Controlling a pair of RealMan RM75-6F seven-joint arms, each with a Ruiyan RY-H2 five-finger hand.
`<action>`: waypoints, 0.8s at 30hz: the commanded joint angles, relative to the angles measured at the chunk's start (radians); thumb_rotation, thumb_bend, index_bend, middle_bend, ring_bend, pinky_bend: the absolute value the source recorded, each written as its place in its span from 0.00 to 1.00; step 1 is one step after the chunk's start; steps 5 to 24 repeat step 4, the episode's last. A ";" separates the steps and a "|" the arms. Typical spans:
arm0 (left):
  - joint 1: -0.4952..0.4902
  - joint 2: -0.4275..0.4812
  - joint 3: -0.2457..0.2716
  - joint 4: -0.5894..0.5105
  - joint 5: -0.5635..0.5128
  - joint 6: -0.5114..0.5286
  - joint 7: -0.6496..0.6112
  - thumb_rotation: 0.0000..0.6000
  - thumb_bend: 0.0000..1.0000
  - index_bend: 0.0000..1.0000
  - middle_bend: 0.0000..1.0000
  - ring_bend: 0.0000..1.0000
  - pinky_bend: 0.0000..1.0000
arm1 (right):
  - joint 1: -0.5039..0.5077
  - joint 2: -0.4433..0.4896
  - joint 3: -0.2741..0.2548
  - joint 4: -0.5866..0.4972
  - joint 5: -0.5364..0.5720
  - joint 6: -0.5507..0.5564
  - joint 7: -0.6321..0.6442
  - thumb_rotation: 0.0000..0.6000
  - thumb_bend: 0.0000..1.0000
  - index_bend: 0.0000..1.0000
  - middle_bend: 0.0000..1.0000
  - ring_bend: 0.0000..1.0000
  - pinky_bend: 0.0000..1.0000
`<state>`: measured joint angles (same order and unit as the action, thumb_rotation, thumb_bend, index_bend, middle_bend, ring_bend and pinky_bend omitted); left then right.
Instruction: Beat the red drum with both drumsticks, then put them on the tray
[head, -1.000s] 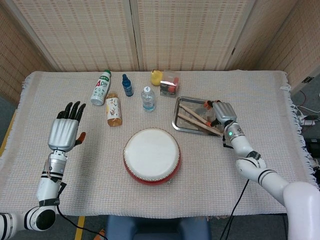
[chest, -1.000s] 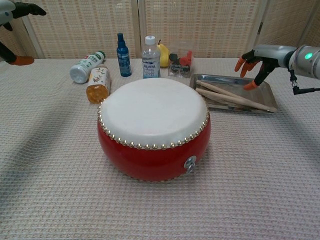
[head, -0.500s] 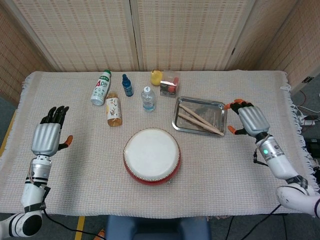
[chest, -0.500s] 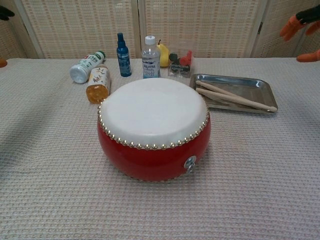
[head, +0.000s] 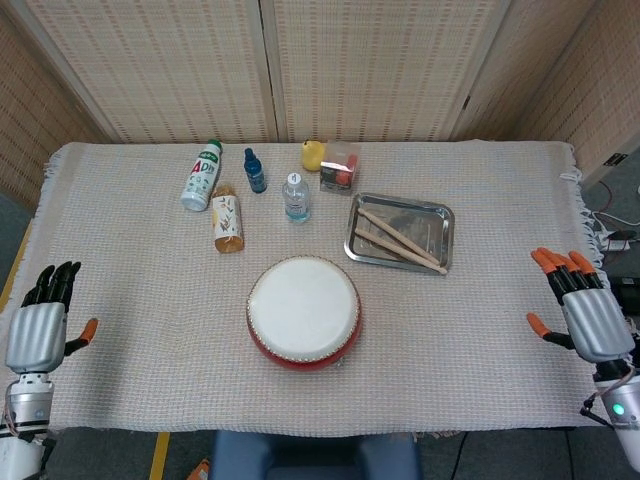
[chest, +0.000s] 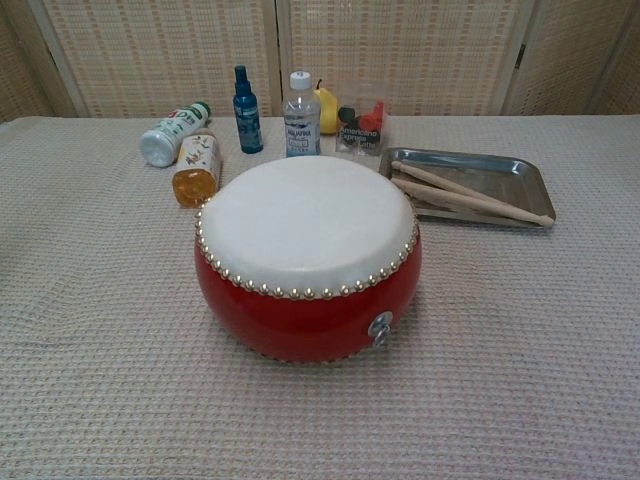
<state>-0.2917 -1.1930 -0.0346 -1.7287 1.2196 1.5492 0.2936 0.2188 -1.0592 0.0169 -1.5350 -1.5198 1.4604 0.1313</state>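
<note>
The red drum (head: 303, 311) (chest: 308, 258) with its white skin stands in the middle of the table. Both wooden drumsticks (head: 401, 238) (chest: 468, 194) lie side by side in the metal tray (head: 436, 214) (chest: 520, 178), behind and to the right of the drum. My left hand (head: 38, 325) is at the table's left front edge, empty, fingers straight and apart. At the right front edge my right hand (head: 583, 308) is likewise empty with its fingers spread. The chest view shows neither hand.
Along the back stand a lying white bottle (head: 201, 174), a lying orange bottle (head: 227, 217), a blue spray bottle (head: 255, 170), a water bottle (head: 294, 196), a yellow fruit (head: 313, 154) and a small clear box (head: 340, 166). A woven cloth (head: 150, 330) covers the table.
Both hands have drawn back toward me and outward, from beside the tray and the left middle to the table's front corners. The drumsticks stay in the tray.
</note>
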 joint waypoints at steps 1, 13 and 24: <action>0.045 -0.020 0.029 -0.004 0.051 0.050 0.002 1.00 0.31 0.02 0.06 0.01 0.21 | -0.052 -0.021 -0.030 0.006 -0.029 0.051 -0.009 1.00 0.23 0.00 0.05 0.00 0.00; 0.073 -0.034 0.040 -0.003 0.090 0.085 0.018 1.00 0.31 0.02 0.06 0.01 0.21 | -0.077 -0.021 -0.035 -0.005 -0.033 0.075 -0.027 1.00 0.23 0.00 0.05 0.00 0.00; 0.073 -0.034 0.040 -0.003 0.090 0.085 0.018 1.00 0.31 0.02 0.06 0.01 0.21 | -0.077 -0.021 -0.035 -0.005 -0.033 0.075 -0.027 1.00 0.23 0.00 0.05 0.00 0.00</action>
